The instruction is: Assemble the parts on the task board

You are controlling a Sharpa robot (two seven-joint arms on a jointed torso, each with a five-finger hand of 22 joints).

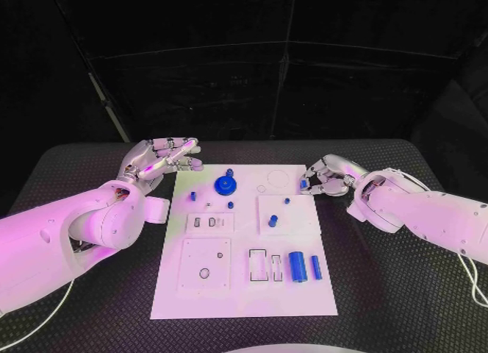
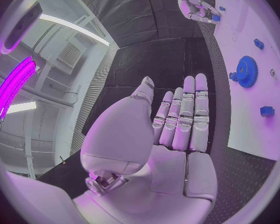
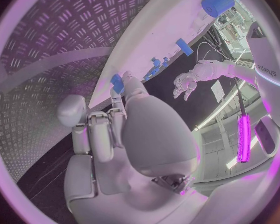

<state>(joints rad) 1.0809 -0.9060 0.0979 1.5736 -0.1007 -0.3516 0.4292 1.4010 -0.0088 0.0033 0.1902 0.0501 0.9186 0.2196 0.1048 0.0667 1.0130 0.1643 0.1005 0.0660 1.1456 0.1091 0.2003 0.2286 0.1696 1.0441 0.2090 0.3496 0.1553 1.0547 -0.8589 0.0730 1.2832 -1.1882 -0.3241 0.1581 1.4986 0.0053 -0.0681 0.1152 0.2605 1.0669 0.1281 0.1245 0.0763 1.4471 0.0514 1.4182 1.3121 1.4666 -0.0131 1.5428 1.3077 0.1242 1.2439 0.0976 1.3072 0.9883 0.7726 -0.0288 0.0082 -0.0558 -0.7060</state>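
The black bench (image 1: pixel 392 294) holds the white task board (image 1: pixel 239 294) — left hand (image 1: pixel 159 160) fingers spread, empty; right hand (image 1: pixel 327 178) pinches a small blue part (image 1: pixel 304 183) — dark walls behind.

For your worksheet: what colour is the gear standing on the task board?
Blue; the gear shows best in the left wrist view.

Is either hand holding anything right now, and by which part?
The right hand pinches a small blue part between its fingertips; which part cannot be told. The left hand holds nothing.
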